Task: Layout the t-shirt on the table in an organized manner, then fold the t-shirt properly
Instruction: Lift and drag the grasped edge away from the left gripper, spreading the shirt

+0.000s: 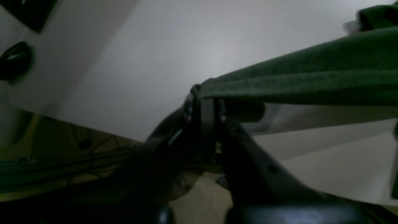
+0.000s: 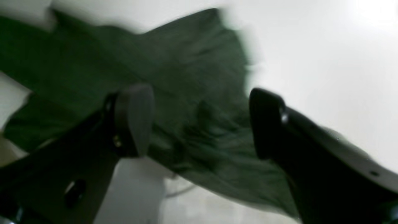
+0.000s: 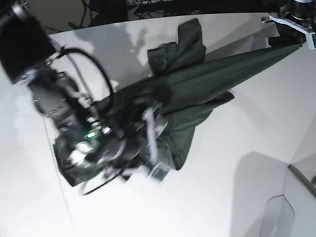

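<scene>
two arms work over the white bench (image 3: 257, 139), and one dark green t-shirt (image 3: 195, 85) is the only cloth on it. the left gripper (image 1: 203, 104), at the far right edge of the base view (image 3: 304, 35), is clamped tight on a folded edge of the t-shirt (image 1: 311, 77); from that pinch the fabric runs off as a taut band, lifted clear of the bench (image 1: 155, 62). in the base view this band stretches from the left gripper down and across to the middle of the bench, where the rest of the shirt lies in a crumpled heap, with one bunched part sticking up toward the far edge.

the right gripper (image 3: 151, 149) hangs over the near end of that heap. its wrist view is blurred, but the two fingers (image 2: 136, 118) stand wide apart with nothing between them, and the rumpled t-shirt (image 2: 192, 93) spreads below and behind them. whether either fingertip brushes the cloth cannot be told. the right arm's dark body covers part of the shirt's left side in the base view.
</scene>
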`<state>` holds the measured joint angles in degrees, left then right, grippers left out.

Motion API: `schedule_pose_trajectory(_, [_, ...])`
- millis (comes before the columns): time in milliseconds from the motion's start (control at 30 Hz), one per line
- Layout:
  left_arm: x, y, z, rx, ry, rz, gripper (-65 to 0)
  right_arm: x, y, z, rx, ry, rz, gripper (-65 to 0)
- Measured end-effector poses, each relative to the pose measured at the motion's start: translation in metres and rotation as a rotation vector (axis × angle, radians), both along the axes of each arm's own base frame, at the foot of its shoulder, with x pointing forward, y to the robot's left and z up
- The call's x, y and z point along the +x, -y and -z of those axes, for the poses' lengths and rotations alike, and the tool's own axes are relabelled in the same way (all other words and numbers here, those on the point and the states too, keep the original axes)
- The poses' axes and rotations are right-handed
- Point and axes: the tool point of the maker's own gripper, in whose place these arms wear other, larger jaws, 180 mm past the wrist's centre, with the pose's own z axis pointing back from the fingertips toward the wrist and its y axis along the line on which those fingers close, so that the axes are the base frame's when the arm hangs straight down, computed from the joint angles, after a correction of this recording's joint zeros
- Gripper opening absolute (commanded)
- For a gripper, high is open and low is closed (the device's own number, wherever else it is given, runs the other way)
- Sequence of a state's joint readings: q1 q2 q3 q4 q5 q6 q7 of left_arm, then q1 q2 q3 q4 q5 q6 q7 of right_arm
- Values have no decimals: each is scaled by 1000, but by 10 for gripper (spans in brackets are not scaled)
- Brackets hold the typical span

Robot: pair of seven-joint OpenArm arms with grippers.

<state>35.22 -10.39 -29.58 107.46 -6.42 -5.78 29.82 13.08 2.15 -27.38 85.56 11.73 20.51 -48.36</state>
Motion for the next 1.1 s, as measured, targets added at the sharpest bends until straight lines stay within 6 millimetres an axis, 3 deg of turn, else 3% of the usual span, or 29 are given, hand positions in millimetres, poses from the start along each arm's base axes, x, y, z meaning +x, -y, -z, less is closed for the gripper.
schedule_pose_trajectory(133, [-1, 5, 3, -13, -2, 3, -650, -9, 1, 57, -52, -123, 12, -227])
schedule_pose_trajectory(200, [0, 3, 2, -9, -1, 2, -650, -13, -7, 68, -26, -144, 15, -270])
schedule_pose_trajectory(333, [-1, 2, 1, -7, -1, -3, -650, -15, -15, 74, 10, -151, 17, -294])
schedule_pose_trajectory(833, [-1, 2, 1, -7, 0, -2, -650, 10, 4, 73, -32, -130, 86, -303])
schedule_pose_trajectory(867, [-1, 2, 1, -7, -1, -3, -650, 11, 3, 74, -28, -128, 88, -332])
schedule_pose_trajectory(900, [-1, 2, 1, -7, -1, -2, -650, 13, 3, 75, -22, -122, 89, -401])
schedule_pose_trajectory(1000, [-1, 2, 1, -7, -1, -2, -650, 12, 4, 78, -30, -133, 90, -650])
schedule_pose_trajectory(1100, [-1, 2, 1, -7, -1, -2, -650, 21, 5, 70, -34, -114, 90, -639])
